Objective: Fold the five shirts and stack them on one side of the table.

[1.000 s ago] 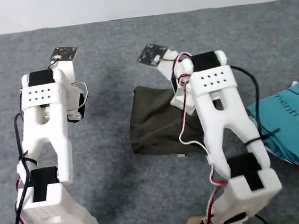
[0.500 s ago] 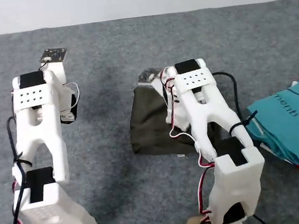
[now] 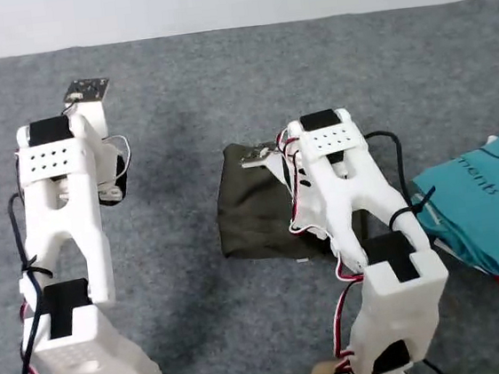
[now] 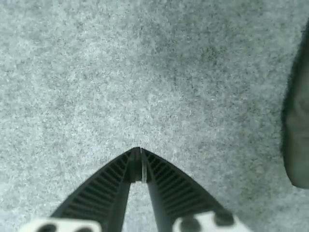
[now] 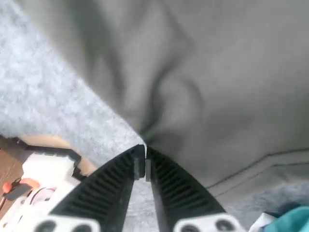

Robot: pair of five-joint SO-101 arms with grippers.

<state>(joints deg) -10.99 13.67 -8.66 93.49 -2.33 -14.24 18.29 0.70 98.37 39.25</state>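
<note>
Right hand [image 5: 145,157] lower, closed on olive shirt [image 3: 252,209] edge; open carpet [image 3: 178,275] beside

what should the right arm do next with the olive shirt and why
Probably lift a little and carry the olive shirt toward the teal shirt pile at the table's right edge. The right gripper is shut with cloth puckered at its tips, so it seems to have a pinch on the shirt's edge. The shirt looks folded, and the pile lies apart from it.
</note>
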